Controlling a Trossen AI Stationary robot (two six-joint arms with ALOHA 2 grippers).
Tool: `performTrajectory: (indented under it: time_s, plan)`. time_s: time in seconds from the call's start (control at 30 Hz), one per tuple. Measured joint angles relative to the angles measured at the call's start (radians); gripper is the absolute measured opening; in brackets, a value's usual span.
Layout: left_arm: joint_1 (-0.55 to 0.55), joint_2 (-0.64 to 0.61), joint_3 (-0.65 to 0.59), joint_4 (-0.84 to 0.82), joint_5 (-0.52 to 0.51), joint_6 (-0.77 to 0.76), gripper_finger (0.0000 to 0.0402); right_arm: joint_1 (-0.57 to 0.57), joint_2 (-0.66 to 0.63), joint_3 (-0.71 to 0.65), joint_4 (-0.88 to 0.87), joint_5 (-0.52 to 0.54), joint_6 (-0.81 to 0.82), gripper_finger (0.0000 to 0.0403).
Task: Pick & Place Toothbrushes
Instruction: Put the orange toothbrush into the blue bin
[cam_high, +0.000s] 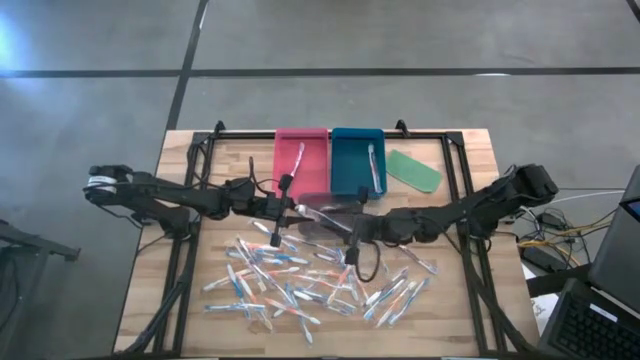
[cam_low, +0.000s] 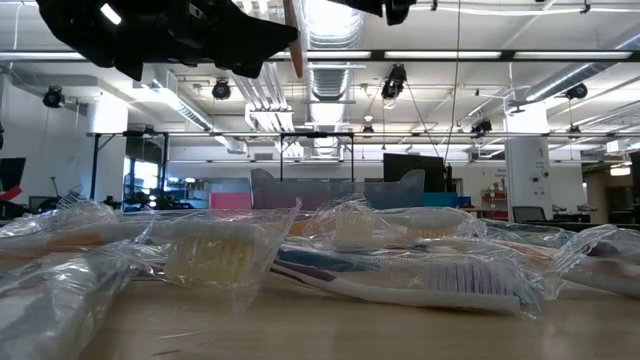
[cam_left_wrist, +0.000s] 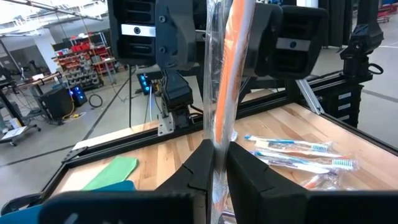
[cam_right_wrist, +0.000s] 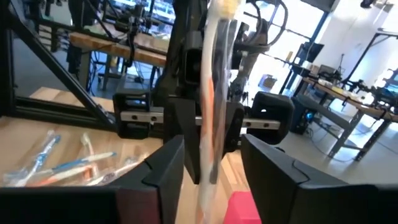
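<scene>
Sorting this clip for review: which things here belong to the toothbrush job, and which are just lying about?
Job:
- orange toothbrush clamped in the left hand, between the right hand's open fingers
- toothbrush pile
- red tray, blue tray, one brush each

Lying about:
- flat green piece

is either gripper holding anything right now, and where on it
The left gripper pinches a wrapped orange toothbrush near its lower end. The right gripper stands open around it.

The surface (cam_high: 200, 310) is pale wood grain under a black frame (cam_high: 440, 132). The pink tray (cam_high: 301, 160) sits beside a teal tray (cam_high: 357, 160) and a flat green piece (cam_high: 414, 170). Scattered toothbrushes (cam_high: 320, 282) are whitish with blue, orange and pink accents. The wrapped toothbrush (cam_left_wrist: 229, 81) shows orange in clear film.
</scene>
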Motion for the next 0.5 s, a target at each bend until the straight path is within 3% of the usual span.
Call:
performTrajectory:
  time_s: [0.27, 0.5]
  plan:
    - [0.000, 0.000, 0.000, -0.002, 0.000, 0.003, 0.0035, -0.020, 0.066, 0.047, -0.005, -0.001, 0.010, 0.0187]
    - [0.000, 0.000, 0.000, -0.006, 0.000, 0.004, 0.0035, -0.039, 0.092, 0.079, 0.002, -0.003, 0.026, 0.0174]
